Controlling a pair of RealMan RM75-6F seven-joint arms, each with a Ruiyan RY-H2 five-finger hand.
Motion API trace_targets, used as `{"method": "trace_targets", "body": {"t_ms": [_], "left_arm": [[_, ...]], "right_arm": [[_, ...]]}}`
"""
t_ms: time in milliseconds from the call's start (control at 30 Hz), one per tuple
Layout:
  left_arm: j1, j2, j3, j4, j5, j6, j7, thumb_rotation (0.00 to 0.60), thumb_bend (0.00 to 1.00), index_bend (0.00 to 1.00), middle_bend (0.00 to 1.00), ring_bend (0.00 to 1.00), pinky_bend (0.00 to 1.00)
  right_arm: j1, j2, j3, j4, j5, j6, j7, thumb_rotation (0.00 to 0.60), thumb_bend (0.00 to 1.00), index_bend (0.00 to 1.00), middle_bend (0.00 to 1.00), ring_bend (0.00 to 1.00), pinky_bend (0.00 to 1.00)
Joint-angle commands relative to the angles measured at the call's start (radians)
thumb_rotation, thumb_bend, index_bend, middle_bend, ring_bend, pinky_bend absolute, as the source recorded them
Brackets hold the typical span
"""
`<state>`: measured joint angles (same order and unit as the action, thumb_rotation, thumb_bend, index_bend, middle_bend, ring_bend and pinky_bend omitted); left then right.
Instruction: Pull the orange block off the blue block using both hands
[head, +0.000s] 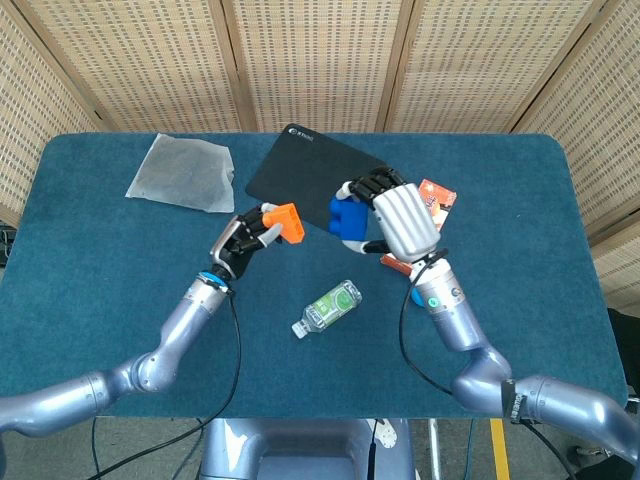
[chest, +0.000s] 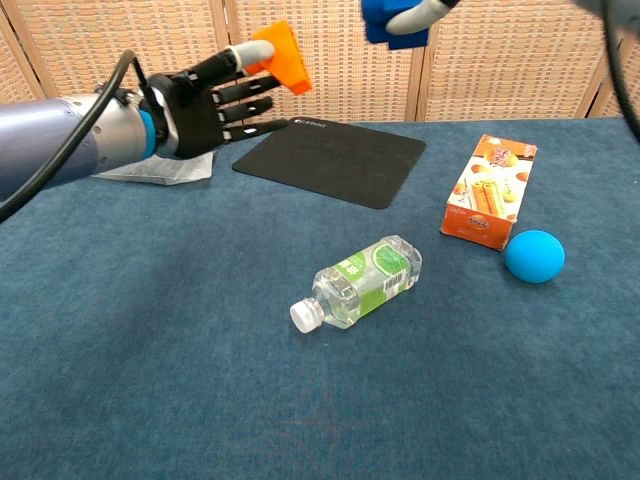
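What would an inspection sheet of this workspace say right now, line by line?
Surface: table covered in blue cloth.
Job's things: orange block and blue block apart, both held in the air.
Clutter: bottle on its side, snack box, blue ball, black mat, clear bag.
Hands: left hand pinches the orange block; right hand grips the blue block.
Cables: black cable along left arm.
Surroundings: woven screens behind.

No legible text on anything.
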<state>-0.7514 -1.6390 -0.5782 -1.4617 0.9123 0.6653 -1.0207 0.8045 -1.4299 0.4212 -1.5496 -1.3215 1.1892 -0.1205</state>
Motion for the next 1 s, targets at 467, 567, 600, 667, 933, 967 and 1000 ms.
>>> {"method": "trace_targets", "body": {"t_ms": [467, 567, 600, 667, 933, 967, 1000], "left_arm": [[0.032, 0.19, 0.274, 0.345, 0.377, 0.066, 0.484, 0.6, 0.46, 0.65, 0.67, 0.59, 0.07], [0.023, 0.213, 0.306, 0.346, 0.362, 0.016, 0.542, 0.6, 0.45, 0.63, 0.62, 0.57, 0.05], [0.022, 0.214, 0.313, 0.345, 0.356, 0.007, 0.555, 0.6, 0.4, 0.56, 0.53, 0.51, 0.03], [0.019, 0.224, 0.322, 0.33, 0.34, -0.023, 0.555, 0.6, 0.26, 0.31, 0.31, 0.3, 0.01], [0.039, 0.262, 0.319, 0.279, 0.346, 0.007, 0.506, 0.6, 0.01, 0.0, 0.0, 0.0, 0.0], [0.047, 0.276, 0.317, 0.265, 0.349, 0.023, 0.497, 0.6, 0.0, 0.0, 0.0, 0.0, 0.0], [0.063, 0.295, 0.313, 0.246, 0.354, 0.053, 0.488, 0.6, 0.0, 0.0, 0.0, 0.0, 0.0]], "right_arm": [[-0.096, 0.046, -0.22, 0.248, -0.07, -0.114, 0.083, 0.6, 0.13, 0.56, 0.64, 0.48, 0.25], [-0.093, 0.056, -0.239, 0.235, -0.059, -0.164, 0.092, 0.6, 0.07, 0.23, 0.3, 0.27, 0.22], [-0.094, 0.063, -0.237, 0.221, -0.048, -0.173, 0.095, 0.6, 0.03, 0.09, 0.14, 0.14, 0.18], [-0.1, 0.078, -0.228, 0.192, -0.038, -0.163, 0.087, 0.6, 0.0, 0.0, 0.01, 0.02, 0.14], [-0.151, 0.149, -0.223, 0.085, -0.062, -0.072, 0.098, 0.6, 0.0, 0.0, 0.0, 0.0, 0.08], [-0.165, 0.165, -0.228, 0.067, -0.071, -0.054, 0.108, 0.6, 0.0, 0.0, 0.0, 0.0, 0.08], [-0.188, 0.183, -0.237, 0.049, -0.089, -0.023, 0.124, 0.6, 0.0, 0.0, 0.0, 0.0, 0.08]]}}
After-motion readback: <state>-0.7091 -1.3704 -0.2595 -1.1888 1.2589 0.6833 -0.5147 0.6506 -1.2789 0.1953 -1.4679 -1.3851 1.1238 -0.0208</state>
